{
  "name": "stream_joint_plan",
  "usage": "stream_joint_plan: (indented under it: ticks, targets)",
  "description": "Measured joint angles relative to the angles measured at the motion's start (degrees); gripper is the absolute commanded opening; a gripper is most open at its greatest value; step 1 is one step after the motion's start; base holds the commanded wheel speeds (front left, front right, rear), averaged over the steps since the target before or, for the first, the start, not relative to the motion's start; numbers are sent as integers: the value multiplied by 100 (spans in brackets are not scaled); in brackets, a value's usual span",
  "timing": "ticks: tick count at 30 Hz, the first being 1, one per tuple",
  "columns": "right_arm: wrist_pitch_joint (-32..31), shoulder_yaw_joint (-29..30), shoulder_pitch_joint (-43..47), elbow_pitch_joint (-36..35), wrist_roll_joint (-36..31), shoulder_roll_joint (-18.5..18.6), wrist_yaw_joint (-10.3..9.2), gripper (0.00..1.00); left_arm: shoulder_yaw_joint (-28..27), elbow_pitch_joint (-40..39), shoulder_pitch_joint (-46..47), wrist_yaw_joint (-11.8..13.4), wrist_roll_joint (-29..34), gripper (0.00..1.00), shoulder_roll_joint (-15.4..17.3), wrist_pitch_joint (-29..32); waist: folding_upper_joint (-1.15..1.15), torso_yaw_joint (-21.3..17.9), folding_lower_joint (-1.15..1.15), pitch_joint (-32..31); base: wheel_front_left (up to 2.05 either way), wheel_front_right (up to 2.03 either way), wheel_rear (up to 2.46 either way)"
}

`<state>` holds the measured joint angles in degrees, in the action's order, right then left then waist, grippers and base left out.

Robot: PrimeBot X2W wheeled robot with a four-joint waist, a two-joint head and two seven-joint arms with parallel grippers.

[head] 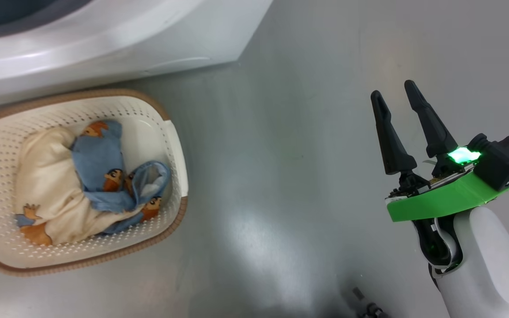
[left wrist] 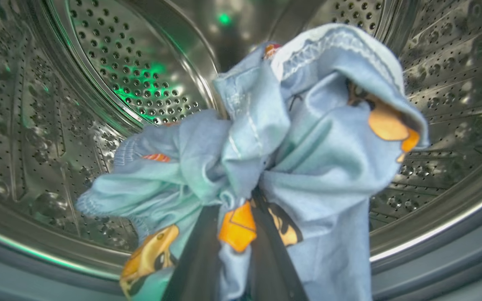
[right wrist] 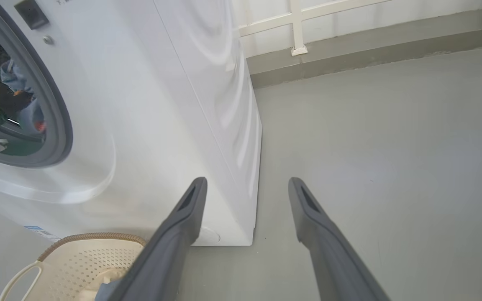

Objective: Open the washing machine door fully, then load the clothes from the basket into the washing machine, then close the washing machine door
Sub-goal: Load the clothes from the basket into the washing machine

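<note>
My left gripper (left wrist: 234,209) is shut on a light blue piece of the clothes (left wrist: 308,138) and holds it inside the steel drum (left wrist: 140,71) of the washing machine (right wrist: 174,104). Through the machine's mouth, in the right wrist view, that blue cloth (right wrist: 13,77) shows beside my left arm's green wrist. More clothes (head: 95,168), blue pieces over a cream cloth, lie in the basket (head: 177,145) on the floor in front of the machine (head: 104,39). My right gripper (head: 393,95) hangs open over bare floor to the right of the basket. The washing machine door is out of view.
The grey floor (head: 281,154) spreads between the basket and my right arm. A low wall (right wrist: 349,37) with a white frame stands behind the machine. The basket's rim (right wrist: 90,238) lies well to the left of my right gripper's fingers (right wrist: 191,209).
</note>
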<state>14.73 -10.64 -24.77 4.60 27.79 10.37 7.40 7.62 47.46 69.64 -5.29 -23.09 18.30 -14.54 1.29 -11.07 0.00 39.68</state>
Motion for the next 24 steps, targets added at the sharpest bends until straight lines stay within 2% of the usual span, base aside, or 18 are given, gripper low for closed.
stream_joint_plan:
  ticks: [9,16,17,18,24]
  targets:
    - [0,-31,-125,-41,0,-172,0,100,1,515,872,4,256,0,189,-16,0,-308,0,482,0,0,0]
    - [0,-53,-122,-37,0,-216,0,100,-134,227,1280,126,555,0,356,-19,0,-533,0,591,0,0,0]
    - [0,-53,-122,-34,0,-223,0,100,-136,326,1282,153,586,17,352,-20,0,-554,0,589,0,0,0]
    - [0,-53,-119,-30,0,-225,0,100,-124,471,1277,153,599,100,337,-18,0,-566,0,576,0,0,0]
    - [0,-69,-117,-7,0,-227,0,100,-125,893,1291,153,631,100,301,-18,0,-574,0,489,0,0,0]
